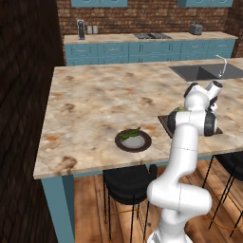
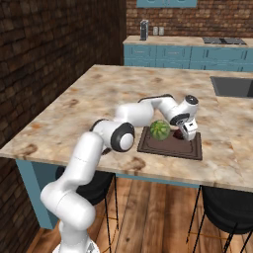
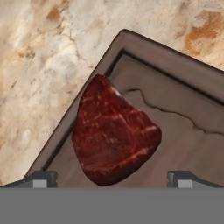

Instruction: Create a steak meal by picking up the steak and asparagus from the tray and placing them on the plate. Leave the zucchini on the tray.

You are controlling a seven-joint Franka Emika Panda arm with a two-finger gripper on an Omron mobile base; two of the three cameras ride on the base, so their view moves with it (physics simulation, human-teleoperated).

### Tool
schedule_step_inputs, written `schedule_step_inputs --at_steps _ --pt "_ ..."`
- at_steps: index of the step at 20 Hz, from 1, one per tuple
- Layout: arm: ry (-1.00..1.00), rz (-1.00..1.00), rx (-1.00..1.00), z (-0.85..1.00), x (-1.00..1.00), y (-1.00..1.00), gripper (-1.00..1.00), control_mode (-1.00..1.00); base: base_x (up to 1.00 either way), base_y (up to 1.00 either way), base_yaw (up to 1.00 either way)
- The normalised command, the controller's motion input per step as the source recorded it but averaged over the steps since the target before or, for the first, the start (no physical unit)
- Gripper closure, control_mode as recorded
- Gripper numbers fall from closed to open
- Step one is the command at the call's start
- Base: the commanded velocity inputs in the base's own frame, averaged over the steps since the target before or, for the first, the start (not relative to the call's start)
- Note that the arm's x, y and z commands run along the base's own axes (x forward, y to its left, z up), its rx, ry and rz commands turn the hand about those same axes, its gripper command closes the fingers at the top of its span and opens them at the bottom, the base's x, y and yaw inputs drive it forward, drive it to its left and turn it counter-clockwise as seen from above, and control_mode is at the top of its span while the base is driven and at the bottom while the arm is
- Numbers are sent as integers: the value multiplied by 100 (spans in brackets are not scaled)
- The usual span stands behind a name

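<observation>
Gripper (image 3: 112, 179) hangs over the tray with its jaws wide apart and nothing between them: in the hand view the two dark finger tips (image 3: 41, 179) stand far from each other at the bottom, one at each side of the steak. The steak (image 3: 113, 133) lies straight ahead of the gripper and between the lines of the two tips, so I judge the coming move is only to go down along the gripper's own direction and then close.

From largest to smallest: the stone counter (image 1: 95, 99) carries everything. The tray (image 2: 190, 149) lies near the counter's front edge, dark brown with a low rim. The plate (image 1: 142, 145) stands well apart from it, to the left in the left base view, and the asparagus (image 1: 130, 133) is already on it. The zucchini (image 2: 159, 129), round and striped green, sits on the tray beside the gripper.

The steak rests at one side of the tray, touching the rim. It is dark red, glossy and marbled, roughly triangular, with its long axis running across the line between the tips, a little slanted.
</observation>
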Motion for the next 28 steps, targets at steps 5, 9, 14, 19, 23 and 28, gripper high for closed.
schedule_step_inputs --at_steps 5,9,14,19,23,28 --pt "-4 -3 0 -27 23 0 -100 -100 0 0 0" --pt "-2 -4 0 -35 15 0 -100 -100 0 0 0" --pt "-2 -2 0 -36 8 2 100 -100 0 0 0" --pt "-1 0 0 -29 0 25 100 -100 0 0 0" --pt "0 0 0 4 0 10 100 -100 0 0 0" --pt "-10 0 0 42 -7 0 100 -100 0 0 0"
